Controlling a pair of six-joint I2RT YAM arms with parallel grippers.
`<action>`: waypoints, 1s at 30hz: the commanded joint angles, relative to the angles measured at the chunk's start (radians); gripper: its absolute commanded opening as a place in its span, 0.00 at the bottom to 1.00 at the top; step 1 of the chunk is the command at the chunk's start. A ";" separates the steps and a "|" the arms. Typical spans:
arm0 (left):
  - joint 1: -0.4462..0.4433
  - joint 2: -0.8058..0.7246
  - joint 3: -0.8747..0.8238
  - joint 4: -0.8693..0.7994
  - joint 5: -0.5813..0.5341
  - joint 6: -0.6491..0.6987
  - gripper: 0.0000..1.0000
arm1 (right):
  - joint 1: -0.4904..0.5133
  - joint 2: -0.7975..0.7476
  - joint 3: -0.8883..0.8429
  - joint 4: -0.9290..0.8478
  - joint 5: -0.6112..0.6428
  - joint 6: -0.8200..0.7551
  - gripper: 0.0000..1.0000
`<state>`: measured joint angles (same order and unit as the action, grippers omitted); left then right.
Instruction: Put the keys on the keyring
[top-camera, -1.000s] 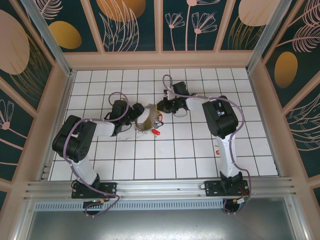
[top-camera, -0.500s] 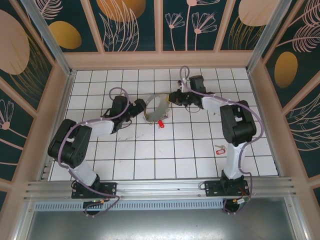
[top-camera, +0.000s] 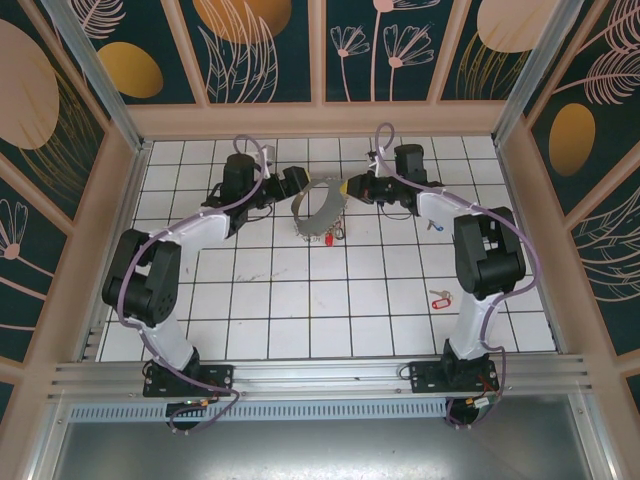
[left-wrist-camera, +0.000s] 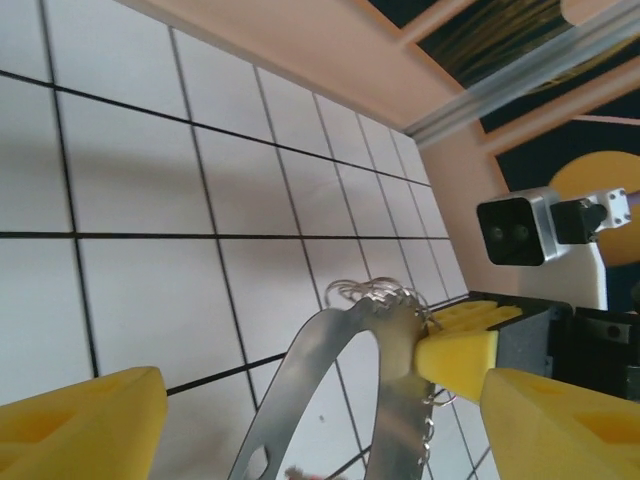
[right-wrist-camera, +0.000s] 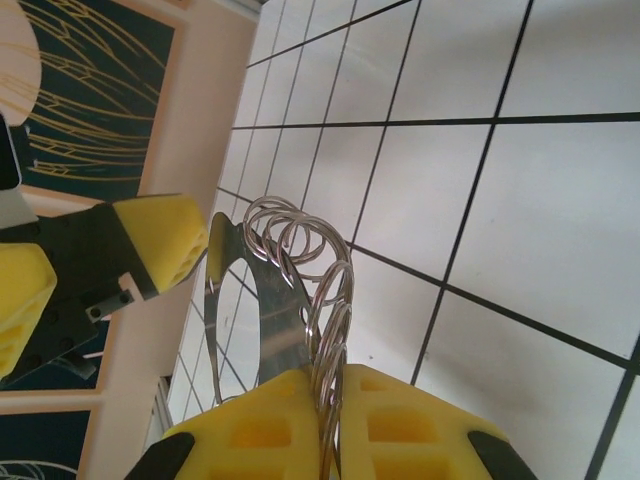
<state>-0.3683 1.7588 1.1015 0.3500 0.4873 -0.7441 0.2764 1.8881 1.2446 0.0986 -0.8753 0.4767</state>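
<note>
The keyring, a thin silvery hoop fringed with wire loops, is held upright above the tiles at the back middle. My right gripper is shut on its rim and loops; in the right wrist view the yellow fingers pinch the hoop. My left gripper is open on the hoop's other side; in the left wrist view the hoop stands between its wide-apart fingers, untouched. One red-tagged key hangs below the hoop. Another red-tagged key lies on the tiles at the right.
The white tiled floor is fenced by a peach wooden frame close behind both grippers. A small blue-tagged key lies beside the right forearm. The right arm's elbow stands over the right side of the floor.
Both arms have reached toward the back wall, and the right gripper has carried the keyring up and back. The key on the right floor came into sight as the right arm moved off.
</note>
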 joint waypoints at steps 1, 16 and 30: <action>0.006 0.029 0.035 -0.078 0.067 0.058 0.80 | -0.006 -0.051 0.034 0.026 -0.065 -0.012 0.00; 0.007 0.053 0.081 -0.153 0.181 0.109 0.69 | -0.003 -0.083 0.026 0.037 -0.091 -0.029 0.00; 0.007 0.018 0.064 -0.108 0.186 0.101 0.24 | -0.010 -0.045 0.078 -0.068 -0.071 -0.117 0.00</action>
<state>-0.3645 1.7943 1.1561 0.2073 0.6556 -0.6365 0.2745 1.8545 1.2770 0.0582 -0.9195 0.4034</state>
